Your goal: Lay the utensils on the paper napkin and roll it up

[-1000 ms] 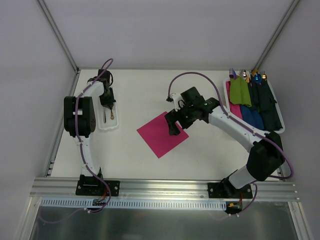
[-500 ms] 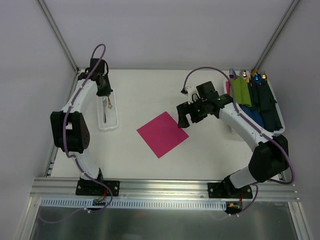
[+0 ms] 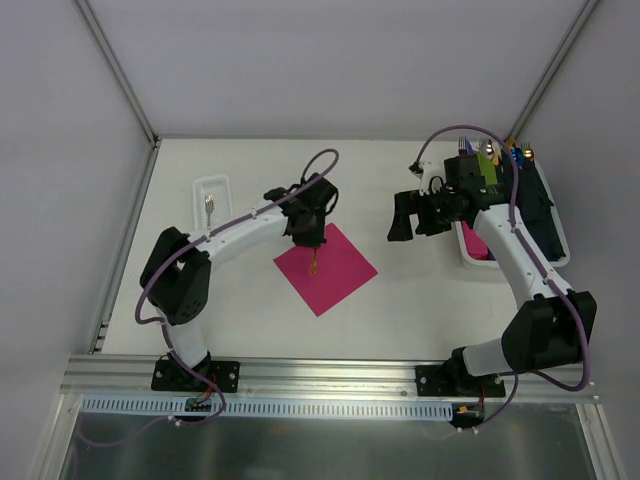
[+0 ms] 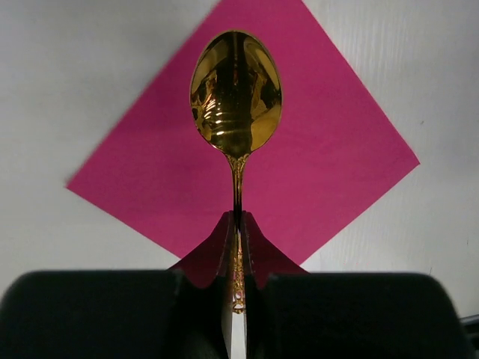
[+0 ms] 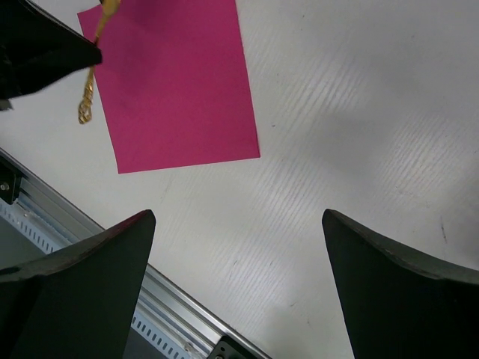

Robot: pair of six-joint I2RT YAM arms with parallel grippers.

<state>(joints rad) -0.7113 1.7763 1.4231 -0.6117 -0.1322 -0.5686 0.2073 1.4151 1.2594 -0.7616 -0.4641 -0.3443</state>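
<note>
The left pincer, gripping the gold spoon, now hangs over the napkin. The open right pincer is now withdrawn from the napkin, so I judge placing can begin.

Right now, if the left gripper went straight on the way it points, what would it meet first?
The napkin. The left gripper is shut on the spoon, whose bowl leads over the napkin, so the bowl would likely touch it first; the gap is unclear.

We see a white bench between plain pale walls. An aluminium rail edges its near side.
</note>
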